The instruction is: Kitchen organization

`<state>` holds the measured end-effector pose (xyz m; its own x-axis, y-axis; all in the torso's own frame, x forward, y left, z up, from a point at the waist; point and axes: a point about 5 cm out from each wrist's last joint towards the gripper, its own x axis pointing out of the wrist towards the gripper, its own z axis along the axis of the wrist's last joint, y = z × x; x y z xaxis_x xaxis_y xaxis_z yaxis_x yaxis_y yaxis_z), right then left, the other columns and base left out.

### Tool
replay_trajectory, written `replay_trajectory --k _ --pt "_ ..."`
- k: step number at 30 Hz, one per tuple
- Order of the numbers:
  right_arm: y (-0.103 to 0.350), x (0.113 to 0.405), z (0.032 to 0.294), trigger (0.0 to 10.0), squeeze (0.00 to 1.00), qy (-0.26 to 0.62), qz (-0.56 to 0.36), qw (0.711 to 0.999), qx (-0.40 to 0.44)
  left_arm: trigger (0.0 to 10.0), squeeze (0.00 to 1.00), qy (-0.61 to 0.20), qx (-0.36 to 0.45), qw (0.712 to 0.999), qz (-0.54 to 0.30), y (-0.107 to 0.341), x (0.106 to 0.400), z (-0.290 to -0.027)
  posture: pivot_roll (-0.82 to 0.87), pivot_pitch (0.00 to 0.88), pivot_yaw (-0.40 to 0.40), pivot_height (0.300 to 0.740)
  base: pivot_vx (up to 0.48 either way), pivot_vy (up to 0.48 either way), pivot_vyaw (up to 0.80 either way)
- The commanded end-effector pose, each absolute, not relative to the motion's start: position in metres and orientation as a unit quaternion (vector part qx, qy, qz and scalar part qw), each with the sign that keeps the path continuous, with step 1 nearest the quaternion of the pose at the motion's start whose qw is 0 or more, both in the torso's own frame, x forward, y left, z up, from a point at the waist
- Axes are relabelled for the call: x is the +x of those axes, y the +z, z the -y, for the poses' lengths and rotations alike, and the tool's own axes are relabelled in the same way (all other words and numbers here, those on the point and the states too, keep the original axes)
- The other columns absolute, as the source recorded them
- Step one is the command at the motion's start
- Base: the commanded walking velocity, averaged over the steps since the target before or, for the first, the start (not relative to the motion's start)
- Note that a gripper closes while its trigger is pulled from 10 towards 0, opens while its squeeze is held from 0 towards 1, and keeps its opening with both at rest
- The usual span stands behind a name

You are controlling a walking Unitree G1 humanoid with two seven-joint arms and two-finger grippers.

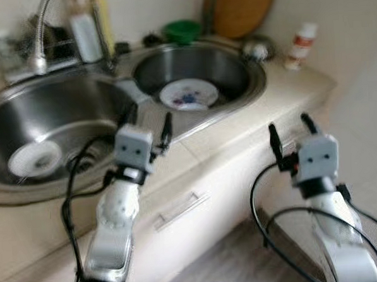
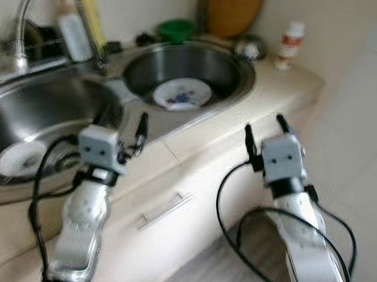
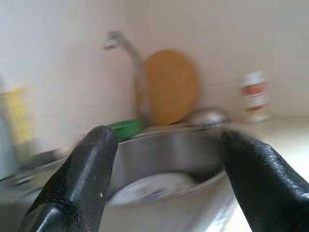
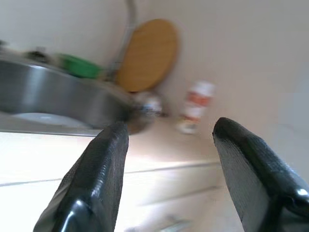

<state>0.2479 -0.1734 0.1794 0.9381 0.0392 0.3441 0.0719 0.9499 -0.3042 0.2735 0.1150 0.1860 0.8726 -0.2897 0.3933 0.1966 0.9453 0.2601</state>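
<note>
A white plate with a blue pattern (image 1: pixel 188 93) lies in the right basin of a steel double sink (image 1: pixel 249 90). A white round dish (image 1: pixel 34 159) lies in the left basin. My left gripper (image 1: pixel 149 121) is open above the counter strip at the sink's front rim, between the two basins, with nothing between its fingers. My right gripper (image 1: pixel 292 132) is open in front of the counter edge, further right, holding nothing. In the left wrist view the plate (image 3: pixel 154 186) shows between the black fingers (image 3: pixel 82 179).
A white and red bottle (image 1: pixel 301 45) stands on the counter at the right corner. A wooden board (image 1: pixel 241 9), a green bowl (image 1: pixel 183 31) and a metal lid (image 1: pixel 257 49) are behind the sink. A tap (image 1: pixel 40 35) and bottles stand at the back left. Below is a drawer handle (image 1: pixel 179 211).
</note>
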Motion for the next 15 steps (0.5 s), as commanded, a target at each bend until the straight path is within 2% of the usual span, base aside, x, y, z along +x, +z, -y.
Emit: replay_trajectory --k 1,8,14,15 --pt "0.1833 0.2466 0.1741 10.0 0.00 -0.015 0.188 0.968 -0.163 10.0 0.00 -0.128 0.115 0.960 0.222 0.1866 0.2732 -0.1160 0.00 0.000 -0.021 0.740 0.000 -0.480 -0.80" --pt "0.1846 0.2486 0.1790 10.0 0.00 -0.035 0.197 0.968 -0.153 10.0 0.00 -0.128 0.116 0.959 0.223 0.1862 0.2722 -0.1169 0.01 0.000 -0.028 0.740 0.000 -0.480 -0.80" --pt "0.1855 0.2493 0.1803 10.0 0.00 -0.041 0.201 0.967 -0.152 10.0 0.00 -0.128 0.116 0.959 0.223 0.1862 0.2725 -0.1171 0.01 0.000 -0.028 0.740 0.000 -0.480 0.00" --pt "0.1857 0.2494 0.1803 10.0 0.00 -0.043 0.202 0.967 -0.151 10.0 0.00 -0.128 0.116 0.959 0.224 0.1861 0.2726 -0.1171 0.01 0.000 -0.028 0.740 0.000 -0.480 -0.80"
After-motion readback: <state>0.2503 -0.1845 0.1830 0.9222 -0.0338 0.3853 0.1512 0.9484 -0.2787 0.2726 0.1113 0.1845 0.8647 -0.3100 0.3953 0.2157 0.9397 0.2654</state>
